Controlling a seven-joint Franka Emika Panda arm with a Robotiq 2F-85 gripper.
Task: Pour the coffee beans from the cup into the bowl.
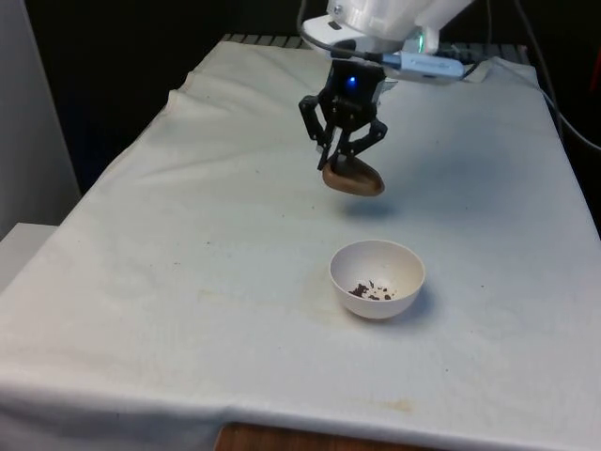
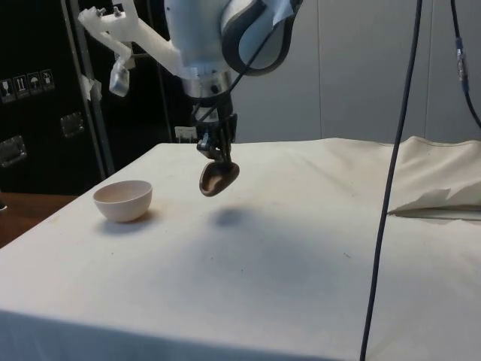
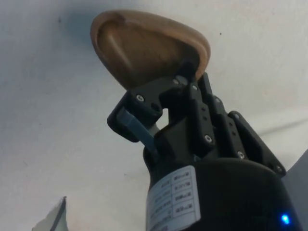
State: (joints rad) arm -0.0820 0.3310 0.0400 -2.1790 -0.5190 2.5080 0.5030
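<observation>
A small brown wooden cup (image 1: 354,178) hangs tilted in the air above the cloth, with my gripper (image 1: 340,160) shut on its rim. In the side view the cup (image 2: 217,177) leans over under the gripper (image 2: 219,156), its opening turned sideways. The wrist view looks into the cup (image 3: 144,45); its hollow looks empty, and one finger (image 3: 137,130) presses at the rim. A white bowl (image 1: 377,278) stands on the table nearer the camera than the cup, with dark coffee beans (image 1: 372,291) at its bottom. The bowl (image 2: 123,200) is off to one side of the cup, not under it.
A white cloth (image 1: 188,282) covers the whole table and lies bunched at one edge (image 2: 440,188). A black cable (image 2: 391,173) hangs down in the side view near the camera. Another cable (image 1: 554,103) trails along the table's far right in the front view.
</observation>
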